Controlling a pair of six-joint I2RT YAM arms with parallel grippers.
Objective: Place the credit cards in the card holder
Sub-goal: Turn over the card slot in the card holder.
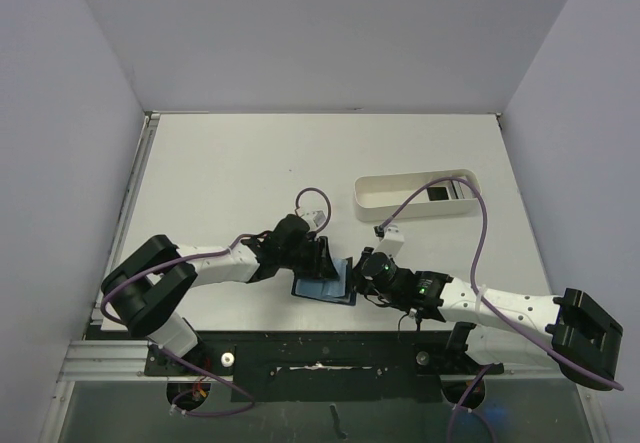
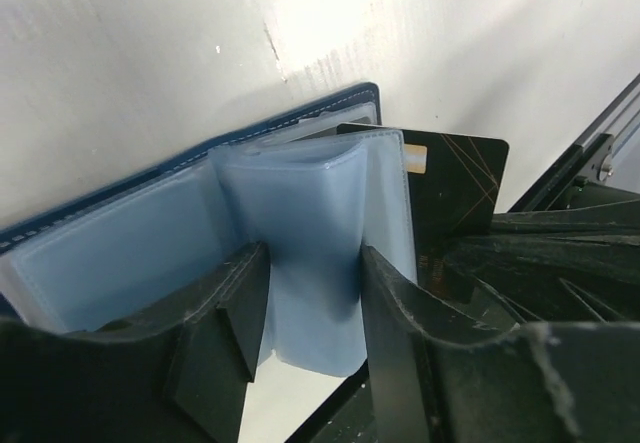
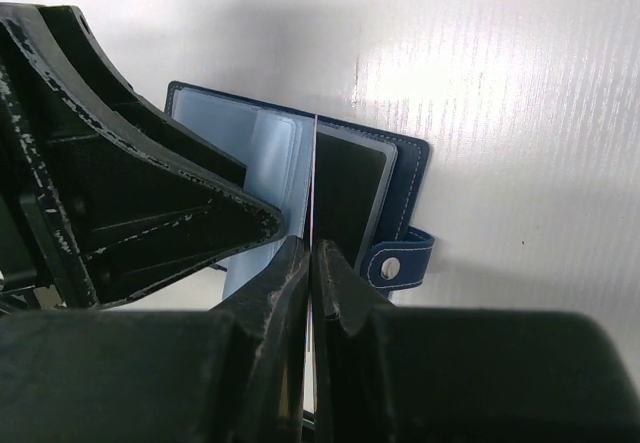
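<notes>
On your table [image 1: 230,163], lower centre of the top view, the card holder [image 1: 325,285] lies open. Your left gripper [image 2: 315,258] clamps its clear sleeves; your right gripper [image 3: 312,248] pinches a credit card [image 2: 455,188] edge-on beside them.

Card holder [image 2: 310,223] — glossy plast. sleeves, stitched cover

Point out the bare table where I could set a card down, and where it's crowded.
Bare: the far half of the table, from the back wall down to the arms and left of the white tray. Crowded: the near middle, where the left claw and right claw meet over the card holder.
</notes>
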